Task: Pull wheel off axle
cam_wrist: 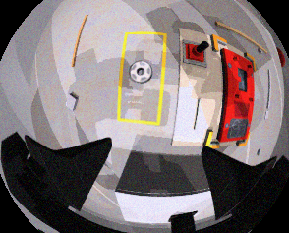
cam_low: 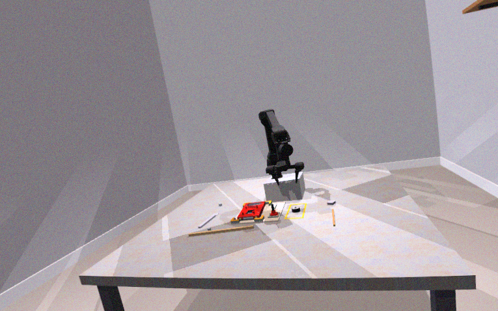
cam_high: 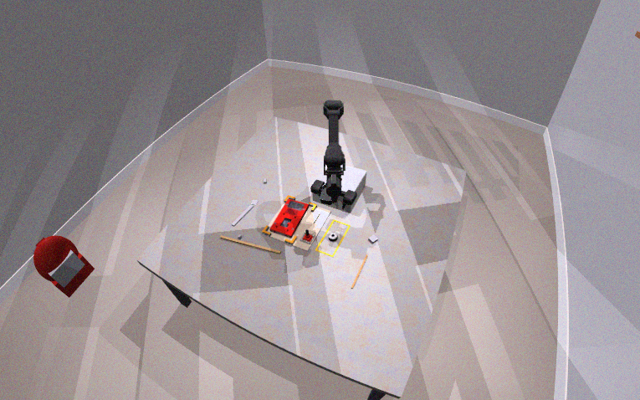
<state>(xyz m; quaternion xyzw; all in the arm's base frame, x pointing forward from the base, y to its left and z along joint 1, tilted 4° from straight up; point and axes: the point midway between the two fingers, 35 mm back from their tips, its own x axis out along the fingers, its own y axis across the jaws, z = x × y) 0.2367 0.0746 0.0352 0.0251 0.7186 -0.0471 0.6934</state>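
The wheel (cam_high: 333, 237) (cam_low: 295, 209) (cam_wrist: 135, 71), dark-sided with a pale, holed face, lies flat on the table. It is inside the yellow outline of the marked area (cam_high: 324, 234) (cam_low: 294, 218) (cam_wrist: 139, 122), off the lines. The black upright axle (cam_high: 306, 232) (cam_low: 273, 208) (cam_wrist: 202, 46) is bare and stands on a small red block, apart from the wheel. My gripper (cam_low: 287, 183) (cam_wrist: 157, 147) is open wide and empty. It hangs above the table on the robot-base side of the wheel, touching nothing. Its fingertips are hard to make out in the top view.
A red panel (cam_high: 289, 217) (cam_low: 251, 210) (cam_wrist: 238, 97) sits between yellow corner brackets beside the axle. A grey box (cam_low: 284, 190) is behind the gripper. Wooden sticks (cam_high: 250, 244) (cam_high: 360, 271) and a small pale block (cam_high: 372, 239) (cam_low: 331, 202) lie farther out.
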